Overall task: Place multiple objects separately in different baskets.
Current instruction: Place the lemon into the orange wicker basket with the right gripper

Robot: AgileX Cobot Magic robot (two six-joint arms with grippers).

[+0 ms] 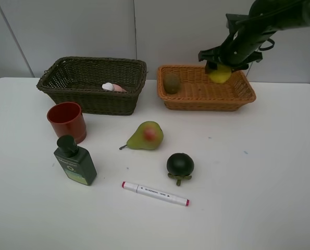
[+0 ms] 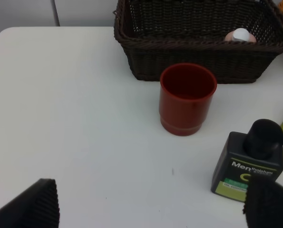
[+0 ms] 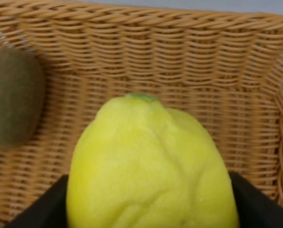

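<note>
Exterior high view: a deep, dark olive wicker basket (image 1: 92, 101) sits beside a shallower orange-tan wicker basket (image 1: 207, 101). The left gripper (image 2: 151, 209) stands wide and empty. The right gripper (image 1: 220, 66) clamps a dimpled yellow lemon (image 1: 220, 75) over the tan weave, near a fuzzy oval kiwi (image 1: 171, 83).

Half-seen things at the baskets and grippers

The pink bottle (image 1: 113, 87) shows only its cap end over the dark basket (image 1: 92, 101) wall. The lemon (image 3: 151, 161) runs off the right wrist picture, hiding all but two corners of the fingers (image 3: 267, 206) of the right gripper (image 1: 220, 67); the kiwi (image 3: 10, 97) is cut off too. Blurred fingers (image 2: 29, 206) of the left gripper (image 2: 151, 209) cover a corner of the dark green bottle (image 2: 246, 166). The marker (image 1: 155, 193) print is unreadable.
</note>
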